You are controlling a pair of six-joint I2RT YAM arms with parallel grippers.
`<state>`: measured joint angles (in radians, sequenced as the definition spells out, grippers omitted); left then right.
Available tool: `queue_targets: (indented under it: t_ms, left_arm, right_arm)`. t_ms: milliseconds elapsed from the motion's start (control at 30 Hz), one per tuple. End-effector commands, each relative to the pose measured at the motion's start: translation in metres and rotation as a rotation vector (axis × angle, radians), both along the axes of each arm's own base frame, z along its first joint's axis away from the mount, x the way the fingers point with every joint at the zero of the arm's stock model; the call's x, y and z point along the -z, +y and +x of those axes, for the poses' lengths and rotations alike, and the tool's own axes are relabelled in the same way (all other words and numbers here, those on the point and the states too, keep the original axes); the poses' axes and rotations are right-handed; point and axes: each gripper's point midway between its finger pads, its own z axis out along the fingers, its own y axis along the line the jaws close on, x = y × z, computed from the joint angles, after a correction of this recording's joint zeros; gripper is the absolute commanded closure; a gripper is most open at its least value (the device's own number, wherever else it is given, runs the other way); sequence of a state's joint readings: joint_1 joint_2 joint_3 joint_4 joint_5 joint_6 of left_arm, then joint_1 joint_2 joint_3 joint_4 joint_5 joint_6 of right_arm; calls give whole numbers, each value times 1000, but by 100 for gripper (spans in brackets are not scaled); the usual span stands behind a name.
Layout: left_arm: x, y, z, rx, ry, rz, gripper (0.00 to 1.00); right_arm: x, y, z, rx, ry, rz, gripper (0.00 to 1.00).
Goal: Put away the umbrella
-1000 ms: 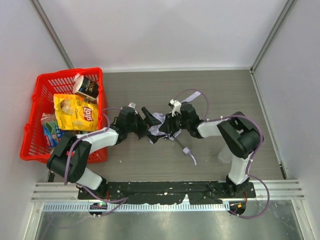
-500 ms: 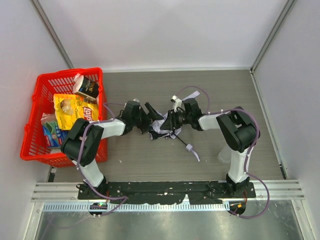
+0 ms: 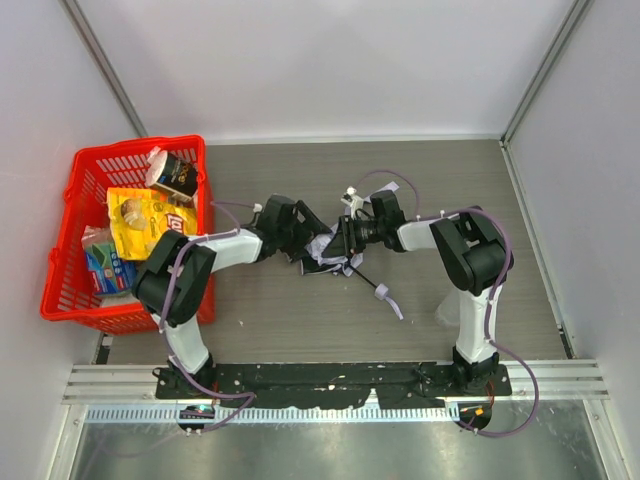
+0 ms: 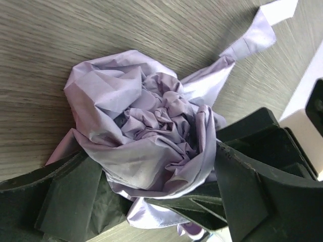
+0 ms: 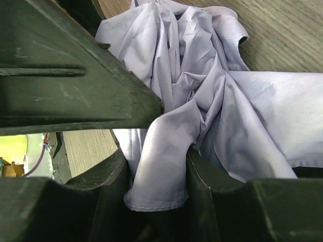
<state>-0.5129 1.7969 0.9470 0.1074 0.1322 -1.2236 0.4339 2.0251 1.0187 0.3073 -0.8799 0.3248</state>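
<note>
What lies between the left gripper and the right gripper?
The umbrella, its canopy bunched, lies between the left gripper and the right gripper. The top view shows this best.

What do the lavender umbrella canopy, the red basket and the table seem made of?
The pale lavender umbrella canopy looks like thin, probably synthetic fabric, faintly shiny: sharp creases, a stitched hem. The red lattice basket looks like glossy moulded plastic. The table shows matte grey wood grain; solid wood or laminate, I cannot tell.
</note>
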Motion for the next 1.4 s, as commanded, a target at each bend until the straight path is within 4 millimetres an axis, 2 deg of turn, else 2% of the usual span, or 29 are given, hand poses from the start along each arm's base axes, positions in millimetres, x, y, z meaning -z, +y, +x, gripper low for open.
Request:
queue_targets:
  t_ms: [0,133,200,267,300,367,400,467,500,533,567,600,633,667,733,833,867,900,933,967,1000,1267,1367]
  left_arm:
    - [66,41,-19,-89,143,266,16]
    - [74,43,-22,-61,127,284,44]
    - [75,43,-25,-44,125,289,53]
    - [76,45,-26,-40,115,297,85]
    - [77,47,-27,-35,117,310,94]
    - [77,48,-28,-16,121,327,100]
    - [76,46,-28,-2,117,325,100]
    - [77,47,-32,3,124,324,100]
    - [76,46,-32,8,122,321,100]
    - [78,47,-36,11,132,324,100]
    - [78,47,-37,15,135,323,100]
    - [79,48,-39,20,137,326,100]
    - [80,48,-40,23,142,327,100]
    - [81,49,-42,24,148,327,100]
    - [83,48,-44,34,155,325,100]
    - [83,47,-46,39,159,316,100]
    - [84,47,-45,40,159,313,100]
    - [83,46,-46,42,157,313,100]
    - [83,46,-46,42,157,313,100]
    - [83,46,-45,42,155,313,100]
    - [81,42,-48,60,165,290,100]
    - [78,38,-51,56,193,270,100]
    - [79,35,-53,53,221,254,100]
  right_arm:
    - [41,-12,-35,-39,153,-110,99]
    - [35,-10,-35,-59,150,-98,99]
    - [33,-9,-35,-66,146,-93,99]
    - [34,-10,-34,-64,140,-105,99]
    - [33,-10,-32,-57,133,-111,99]
    - [31,-12,-29,-40,118,-128,99]
    - [29,-13,-25,-22,109,-141,98]
    - [31,-22,-10,73,59,-239,87]
    - [20,-22,-5,95,26,-243,78]
    - [18,-26,1,126,11,-263,72]
    - [5,-26,6,153,-24,-269,60]
    - [3,-31,11,193,-46,-294,49]
    - [-11,-30,12,198,-82,-291,36]
    - [-17,-34,20,237,-122,-318,31]
    - [-39,-36,21,263,-241,-385,23]
    - [-61,-42,28,309,-429,-489,20]
    - [-73,-38,28,314,-485,-489,20]
    - [-76,-40,30,324,-540,-525,20]
    - [-84,-33,27,307,-587,-518,19]
    - [-87,-38,34,334,-651,-559,19]
    - [-92,-28,31,314,-687,-534,18]
    - [-58,2,19,191,-838,-631,18]
    - [-33,3,9,174,-873,-705,19]
